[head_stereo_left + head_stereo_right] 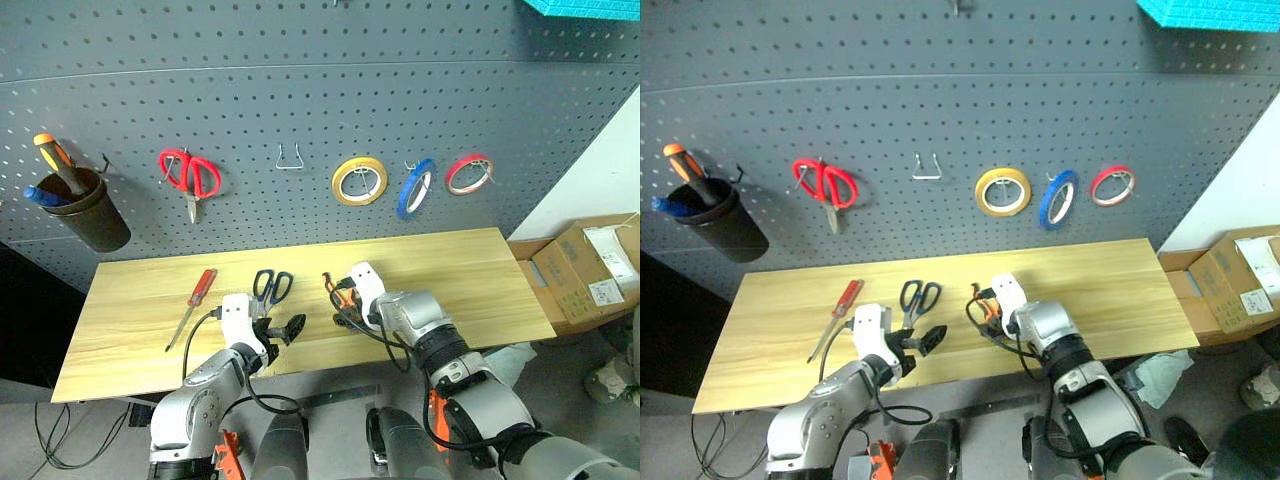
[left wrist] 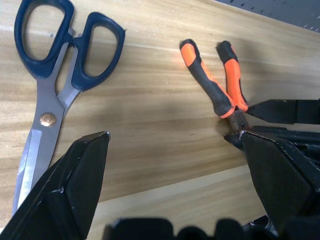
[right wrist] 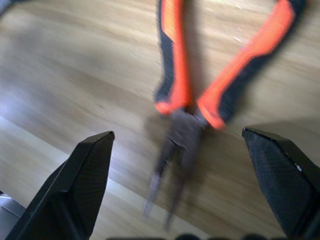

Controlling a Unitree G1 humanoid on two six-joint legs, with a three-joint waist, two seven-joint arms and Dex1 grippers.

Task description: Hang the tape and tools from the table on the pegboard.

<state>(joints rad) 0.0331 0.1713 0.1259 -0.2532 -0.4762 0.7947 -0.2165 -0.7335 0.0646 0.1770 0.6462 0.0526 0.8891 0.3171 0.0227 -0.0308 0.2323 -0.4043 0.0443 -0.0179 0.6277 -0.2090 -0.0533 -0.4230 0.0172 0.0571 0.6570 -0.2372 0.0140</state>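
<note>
The pliers (image 3: 192, 95) lie flat on the table (image 1: 470, 270), about midway between the front and back edges and a little right of the middle, directly under the right gripper (image 3: 177, 200). Their long axis runs front to back across the table: the dark nose points toward the front edge and the robot, while the two orange-and-black handles splay away toward the pegboard (image 1: 300, 80).

The right gripper hangs just above them with its fingers spread wide and nothing between them, straddling the pivot. The likely trouble comes from there. The nose tapers thin and sits low on the wood, so a closing near it could slip off or scrape the table; a closing on only one splayed handle could let the pliers swing open or twist as they lift.

Just to the left lie the scissors (image 2: 60, 85), blades toward the robot and dark-blue loops toward the pegboard, roughly parallel to the pliers and apart from them. The left gripper (image 2: 172, 165) hovers between the two tools, also wide open and empty; its right finger (image 2: 280, 175) sits near the right gripper, so the arms could bump if both go in together.

Farther left rests the screwdriver (image 1: 192, 306), slanted. On the pegboard, the blue tape (image 1: 416, 187) already hangs on a hook.
</note>
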